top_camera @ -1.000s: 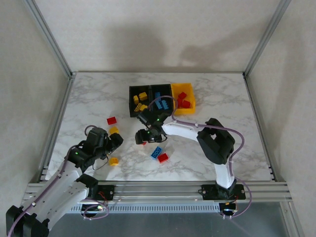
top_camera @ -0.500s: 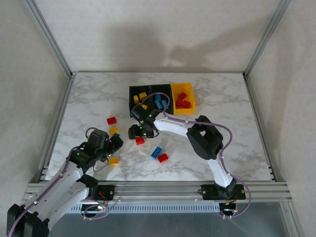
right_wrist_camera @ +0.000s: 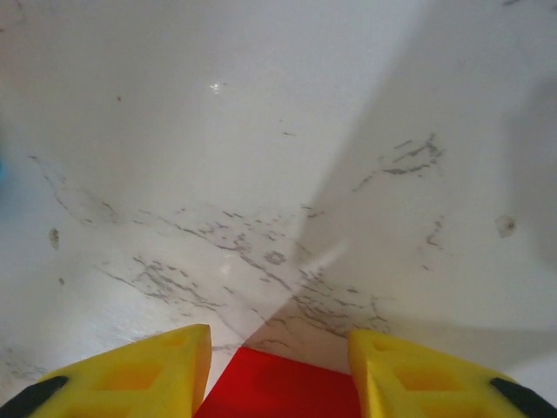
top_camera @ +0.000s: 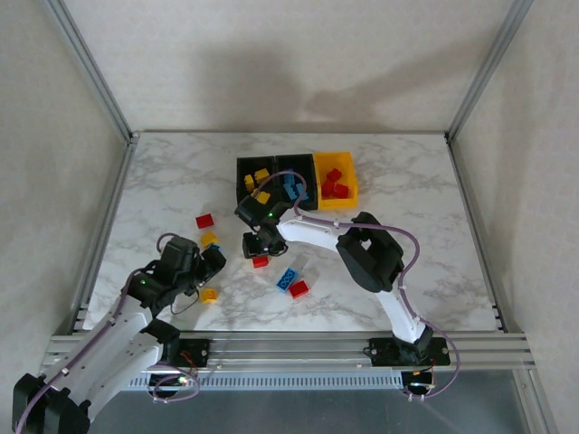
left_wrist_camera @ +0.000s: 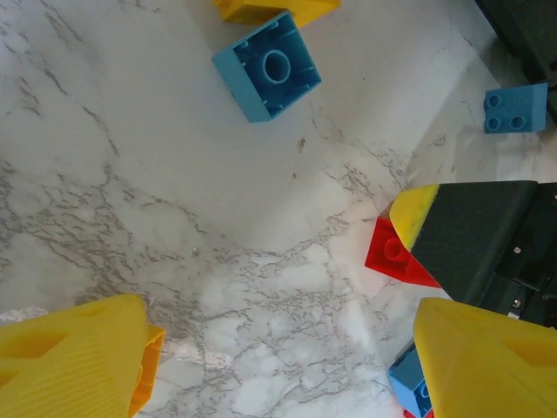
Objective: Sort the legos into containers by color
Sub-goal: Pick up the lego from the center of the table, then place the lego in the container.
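You are looking at a marble table (top_camera: 416, 208) that is carrying every task item. The right arm (top_camera: 371, 258) is reaching leftward across the middle of the table. The left arm (top_camera: 118, 330) is extending from the near left corner.

The containers (top_camera: 313, 172) are sitting in a joined row at the far centre. The left black bin (top_camera: 242, 204) is holding yellow legos (top_camera: 258, 185). The middle black bin (top_camera: 298, 159) is holding blue legos (top_camera: 291, 185). The yellow-orange bin (top_camera: 354, 190) is holding red legos (top_camera: 335, 183).

The right tool (right_wrist_camera: 278, 341) is sitting low over the table, just in front of the containers. Its fingers (right_wrist_camera: 130, 379) are pinching a red lego (right_wrist_camera: 278, 392) from both sides, and that lego is resting on the marble.

The left tool (left_wrist_camera: 278, 366) is hovering left of the right tool, with its fingers (left_wrist_camera: 70, 357) spread wide over bare marble.

Loose pieces are lying around both tools:
- A blue brick (left_wrist_camera: 267, 66) is lying hollow side up, just beside a yellow brick (left_wrist_camera: 274, 9).
- A red brick (top_camera: 204, 221) is lying farther left.
- A second yellow brick (top_camera: 209, 294) is lying near the left tool.
- A blue plate (top_camera: 286, 279) is touching a red block (top_camera: 298, 289) at the near centre.
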Robot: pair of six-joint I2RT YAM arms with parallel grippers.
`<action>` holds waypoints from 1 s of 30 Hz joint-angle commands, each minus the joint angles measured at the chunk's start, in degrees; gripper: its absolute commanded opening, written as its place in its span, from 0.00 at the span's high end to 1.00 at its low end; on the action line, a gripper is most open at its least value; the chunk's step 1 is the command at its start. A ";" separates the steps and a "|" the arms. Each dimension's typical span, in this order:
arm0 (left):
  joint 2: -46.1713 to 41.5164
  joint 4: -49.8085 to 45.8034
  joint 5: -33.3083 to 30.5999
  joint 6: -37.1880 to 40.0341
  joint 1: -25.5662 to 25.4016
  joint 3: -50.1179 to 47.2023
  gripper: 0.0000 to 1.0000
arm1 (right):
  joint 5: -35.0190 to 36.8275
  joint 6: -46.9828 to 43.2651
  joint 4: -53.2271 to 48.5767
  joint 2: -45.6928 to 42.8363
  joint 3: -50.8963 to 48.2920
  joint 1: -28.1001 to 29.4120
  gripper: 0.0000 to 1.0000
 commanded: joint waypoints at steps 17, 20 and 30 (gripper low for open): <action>13.21 13.56 -0.97 -1.79 -10.41 6.94 0.20 | 9.04 -3.18 -3.05 -17.89 -5.97 -10.17 0.66; 18.76 16.92 -1.54 -1.30 -13.01 11.08 0.20 | 9.57 -3.98 -2.52 -19.79 -6.55 -14.33 0.66; 35.10 21.51 -2.58 1.47 -19.12 25.12 0.21 | 8.77 -6.15 2.03 -16.99 -1.10 -29.40 0.65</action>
